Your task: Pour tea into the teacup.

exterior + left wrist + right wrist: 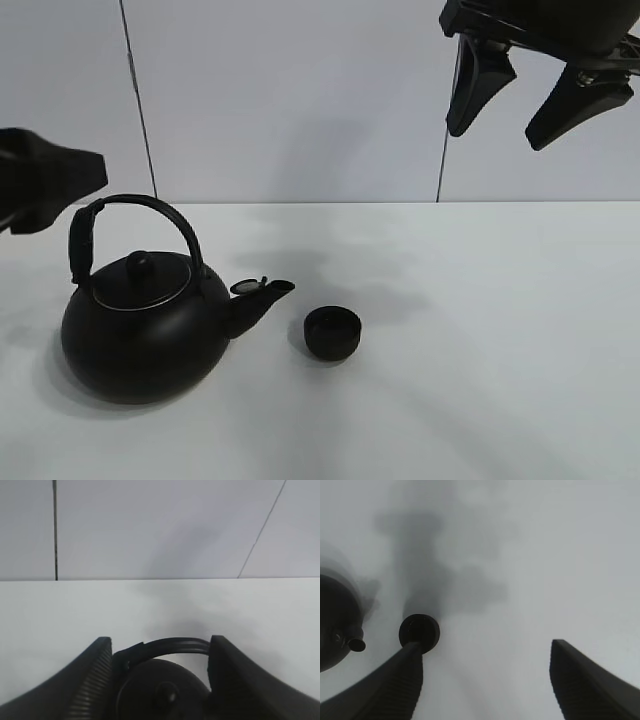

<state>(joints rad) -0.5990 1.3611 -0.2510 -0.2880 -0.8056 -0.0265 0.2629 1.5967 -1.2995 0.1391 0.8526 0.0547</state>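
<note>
A big round black kettle (140,335) stands on the white table at the left, its spout (262,295) pointing right toward the teacup (332,333), a small matte black cup just beside it. My left gripper (161,639) is open, and the kettle's arched handle (175,645) and lid (160,692) lie beyond its spread fingers (92,680) without touching them. The right gripper (520,95) hangs open high at the upper right, holding nothing. From its wrist view the teacup (419,631) and the kettle (335,625) lie far below. The tea is out of view.
The white table (480,380) stretches to the right and front of the teacup. A pale panelled wall (300,100) rises behind the table's far edge.
</note>
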